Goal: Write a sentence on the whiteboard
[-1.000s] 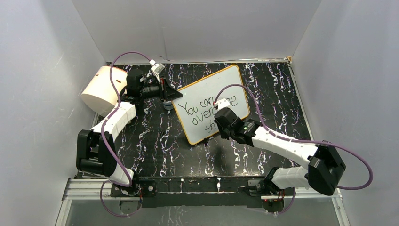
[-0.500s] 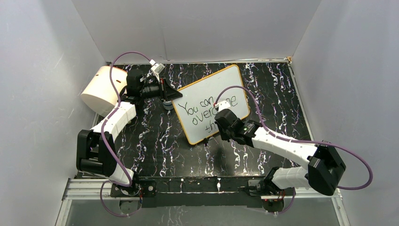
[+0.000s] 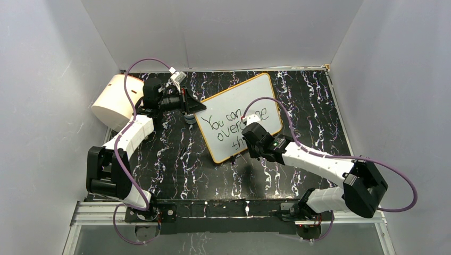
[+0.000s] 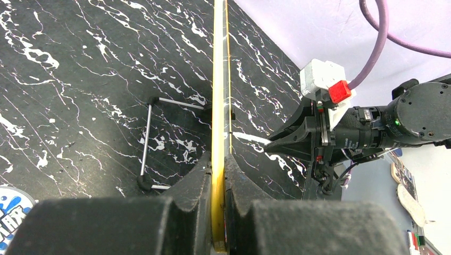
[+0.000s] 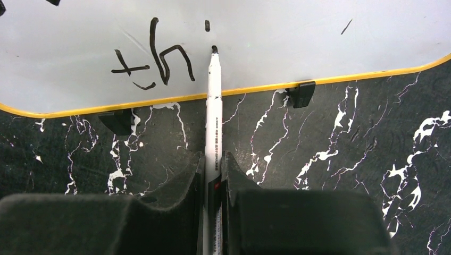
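So the whiteboard (image 3: 247,93) sits on the black marbled table (image 3: 175,159), roughly in the middle and a bit toward the far side, turned at an angle so that its left corner points at the left arm. It's propped up rather than lying flat. In the left wrist view you see it dead edge-on, with a thin wire leg (image 4: 148,142) running from its back side down to the table.

The left gripper (image 4: 218,164) is clamped tight on the yellow rim at that left corner, one finger on each face of the board.

The right gripper (image 5: 214,159) comes in from the near right and is pinched around a white marker (image 5: 214,106), fingers squeezed close on the barrel. The marker's black tip is touching the board just above the near rim, between the two black clip feet (image 5: 300,93).

The sentence (image 3: 226,122) runs in three lines of black lettering. "You can" is on top. "overcome" is below it, with the middle letters hidden behind the right wrist in the top view. The third line so far is just "th" and a small dot, and the tip sits right under that dot. There's also a short stray stroke further right.

A big cream cylinder (image 3: 114,101) lies in the far left corner, well apart from the board.
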Controlling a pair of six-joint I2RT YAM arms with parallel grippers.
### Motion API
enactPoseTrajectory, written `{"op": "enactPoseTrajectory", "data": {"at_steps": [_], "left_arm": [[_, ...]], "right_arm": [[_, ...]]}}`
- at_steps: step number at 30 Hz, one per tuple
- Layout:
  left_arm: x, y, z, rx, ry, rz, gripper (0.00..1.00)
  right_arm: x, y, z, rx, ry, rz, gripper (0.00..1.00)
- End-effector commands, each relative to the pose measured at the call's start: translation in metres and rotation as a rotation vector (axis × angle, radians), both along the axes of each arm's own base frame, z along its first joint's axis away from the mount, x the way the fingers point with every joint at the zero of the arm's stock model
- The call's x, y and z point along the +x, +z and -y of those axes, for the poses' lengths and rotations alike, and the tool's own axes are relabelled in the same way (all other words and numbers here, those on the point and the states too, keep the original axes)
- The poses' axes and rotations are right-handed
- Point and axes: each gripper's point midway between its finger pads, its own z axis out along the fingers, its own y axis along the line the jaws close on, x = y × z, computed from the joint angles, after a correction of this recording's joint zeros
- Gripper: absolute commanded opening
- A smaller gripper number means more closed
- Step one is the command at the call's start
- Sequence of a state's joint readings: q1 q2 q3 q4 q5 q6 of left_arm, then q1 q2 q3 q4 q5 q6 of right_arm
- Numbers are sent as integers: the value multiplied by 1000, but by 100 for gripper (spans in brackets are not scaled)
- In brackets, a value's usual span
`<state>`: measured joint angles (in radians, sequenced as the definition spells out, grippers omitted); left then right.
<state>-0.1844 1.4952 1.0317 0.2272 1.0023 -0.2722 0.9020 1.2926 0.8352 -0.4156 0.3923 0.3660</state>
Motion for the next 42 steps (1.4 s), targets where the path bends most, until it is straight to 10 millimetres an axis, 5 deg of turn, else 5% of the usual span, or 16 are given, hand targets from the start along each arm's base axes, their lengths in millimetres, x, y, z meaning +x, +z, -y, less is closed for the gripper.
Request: {"op": "enactPoseTrajectory", "data": {"at_steps": [1, 18, 29, 42], "left_arm": [[-22, -44, 9, 71, -47, -132, 0], [-22, -43, 10, 68, -52, -131, 0], [-22, -43, 9, 69, -50, -131, 0], [-22, -44, 9, 72, -48, -131, 0]], "right_arm": [[8, 3, -5, 23, -6, 18, 0], [-17, -23, 10, -45, 8, -103, 0], [2, 21, 13, 38, -32, 46, 0], [25, 29, 10, 69, -50, 89, 0]]}}
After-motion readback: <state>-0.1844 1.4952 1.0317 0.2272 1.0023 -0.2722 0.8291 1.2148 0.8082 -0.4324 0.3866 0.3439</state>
